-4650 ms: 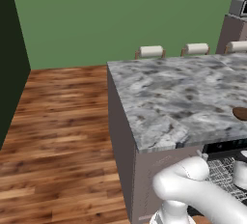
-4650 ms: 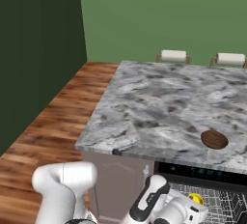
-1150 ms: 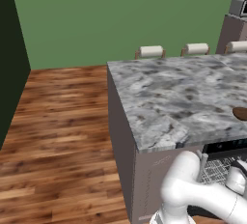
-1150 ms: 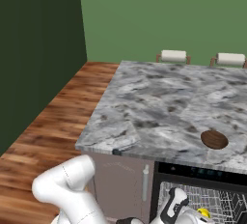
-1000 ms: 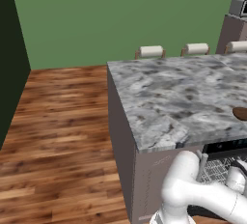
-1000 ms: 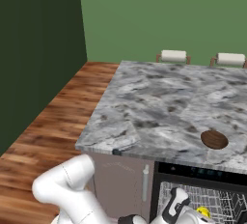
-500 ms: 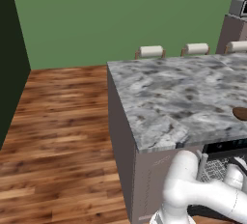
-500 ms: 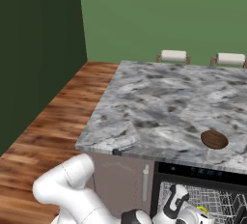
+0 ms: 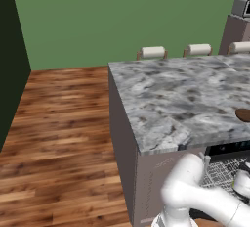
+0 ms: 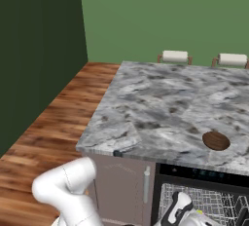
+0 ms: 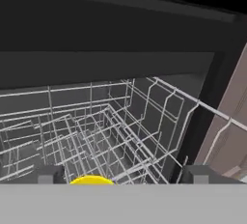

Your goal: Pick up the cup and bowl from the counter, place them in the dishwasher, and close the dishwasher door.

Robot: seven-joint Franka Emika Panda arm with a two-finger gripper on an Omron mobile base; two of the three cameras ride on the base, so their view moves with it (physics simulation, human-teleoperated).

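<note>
Cup (image 11: 91,180): yellow rim visible low in the dishwasher (image 10: 204,191) wire rack (image 11: 96,136), between the gripper (image 11: 123,175) fingertips, which stand wide apart and clear of it; nothing gripped. Bowl (image 10: 216,141) sits on the counter (image 10: 160,108) above the dishwasher, near the counter's front edge.

Cup (image 11: 91,180): small, bright yellow; a sliver of its rim shows low in the hand view, apparently inside the wire rack of the dishwasher (image 10: 204,198).

Bowl (image 10: 216,140): shallow, round, dark brown; upright on the counter (image 10: 160,108), near the edge above the dishwasher.

Counter: island, grey-white marbled top, plain grey-brown sides.

Dishwasher: built into the counter's side under a black control strip; dark cavity open, light wire rack visible.
</note>
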